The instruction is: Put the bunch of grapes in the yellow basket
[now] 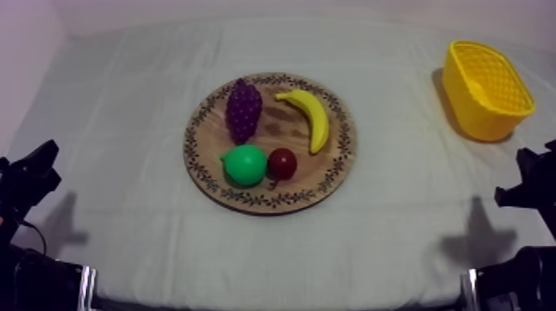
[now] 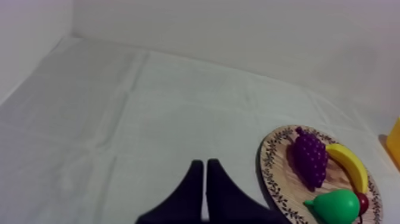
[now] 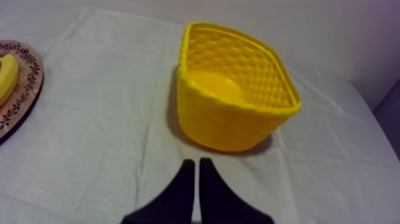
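Observation:
A purple bunch of grapes lies on the round wooden board at its upper left, beside a banana, a green pear and a small red fruit. The yellow basket stands empty at the far right. My left gripper is held up at the left edge, shut, its fingers together above bare cloth left of the board and grapes. My right gripper is held up at the right, shut, fingers just before the basket.
Grey-white cloth covers the table, with open room on both sides of the board. A pale wall rises behind the table and at its left. The board's rim and a banana tip lie left of the basket.

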`<act>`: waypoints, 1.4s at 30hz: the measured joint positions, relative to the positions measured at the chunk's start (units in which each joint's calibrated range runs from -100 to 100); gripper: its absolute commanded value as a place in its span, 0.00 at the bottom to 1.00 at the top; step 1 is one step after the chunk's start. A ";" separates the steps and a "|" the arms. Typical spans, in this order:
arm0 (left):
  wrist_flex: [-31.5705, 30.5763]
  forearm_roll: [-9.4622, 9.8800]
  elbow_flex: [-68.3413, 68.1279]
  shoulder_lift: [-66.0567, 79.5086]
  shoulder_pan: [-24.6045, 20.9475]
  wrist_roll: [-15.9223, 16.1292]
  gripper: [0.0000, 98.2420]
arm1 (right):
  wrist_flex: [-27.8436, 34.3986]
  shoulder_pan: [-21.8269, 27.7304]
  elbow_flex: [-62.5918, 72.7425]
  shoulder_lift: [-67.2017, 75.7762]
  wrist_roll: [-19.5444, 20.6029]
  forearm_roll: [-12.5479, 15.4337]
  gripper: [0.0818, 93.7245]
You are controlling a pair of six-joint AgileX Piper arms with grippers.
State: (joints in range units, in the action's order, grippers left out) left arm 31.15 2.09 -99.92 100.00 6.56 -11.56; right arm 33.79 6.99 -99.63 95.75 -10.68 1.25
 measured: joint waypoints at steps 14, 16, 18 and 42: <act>0.00 0.00 0.00 0.00 0.00 0.00 0.00 | 0.07 -0.18 -0.09 0.00 -1.39 0.00 0.00; 0.00 0.00 0.00 0.00 0.00 0.00 0.00 | 0.07 -0.18 -0.09 0.00 -1.20 0.00 0.00; 0.00 0.00 0.00 0.00 0.00 0.00 0.00 | 0.07 -0.18 -0.09 0.00 -1.00 0.00 0.00; 0.00 0.00 0.00 0.00 0.00 0.00 0.00 | -1.22 -12.12 9.47 -8.19 5.89 -7.72 0.00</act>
State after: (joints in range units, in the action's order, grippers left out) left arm 31.15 2.09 -99.92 100.00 6.56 -11.56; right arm 32.57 -5.14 -90.16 87.56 -4.78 -6.47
